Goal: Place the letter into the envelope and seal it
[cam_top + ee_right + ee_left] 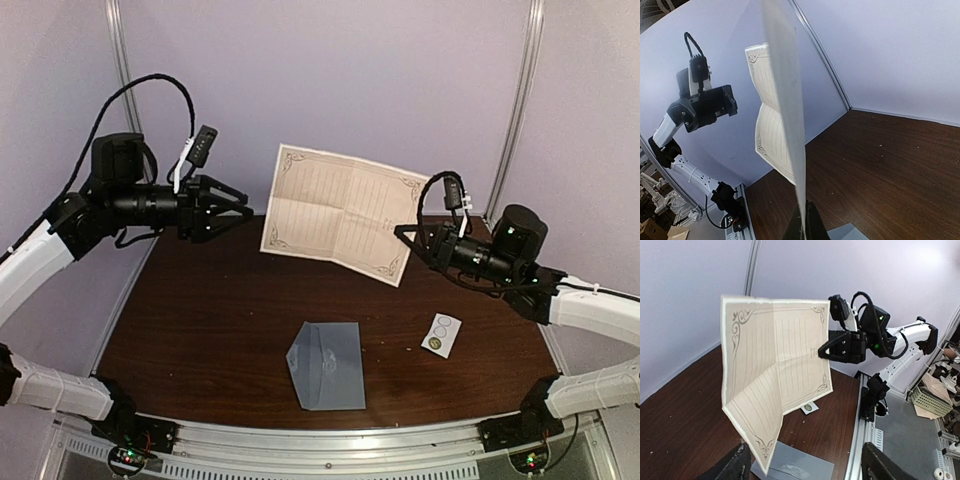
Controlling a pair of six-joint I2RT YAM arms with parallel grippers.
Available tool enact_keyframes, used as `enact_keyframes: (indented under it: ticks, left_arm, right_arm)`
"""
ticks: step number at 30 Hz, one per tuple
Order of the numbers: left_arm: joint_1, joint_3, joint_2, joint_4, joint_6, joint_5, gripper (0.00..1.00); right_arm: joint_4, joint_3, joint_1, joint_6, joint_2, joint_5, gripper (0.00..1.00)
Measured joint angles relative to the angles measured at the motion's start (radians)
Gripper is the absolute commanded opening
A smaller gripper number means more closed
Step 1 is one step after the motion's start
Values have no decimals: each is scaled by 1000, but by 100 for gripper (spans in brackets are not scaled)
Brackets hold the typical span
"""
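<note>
The letter point(340, 212) is held upright in the air over the far part of the table point(200, 320), unfolded and creased. Its right edge is pinched by the right gripper point(403, 232), whose arm is stretched in from the right. The envelope point(328, 365) is laid flat below, near the front edge, with a white sticker strip point(441, 334) to its right. The left gripper point(248, 206) is held level just beside the letter's left edge, its 2 fingers spread and apart from the paper.

Soft, even light; bowed edges
</note>
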Motion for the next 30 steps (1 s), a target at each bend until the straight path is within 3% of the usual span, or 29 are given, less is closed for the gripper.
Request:
enact_keyframes:
  ticks: [8, 19, 25, 30]
  left_arm:
    - [0, -3, -134, 129, -62, -277, 91]
    - [21, -46, -8, 162, -174, -632, 91]
    - [26, -98, 66, 179, -225, -674, 89]
    - [26, -171, 174, 241, -266, -592, 84]
  right_arm:
    - [13, -3, -2, 6, -6, -60, 0]
    - [-95, 29, -3, -51, -69, -179, 0]
    - [-143, 59, -3, -73, -98, -224, 0]
    - [-144, 91, -3, -69, -103, -250, 0]
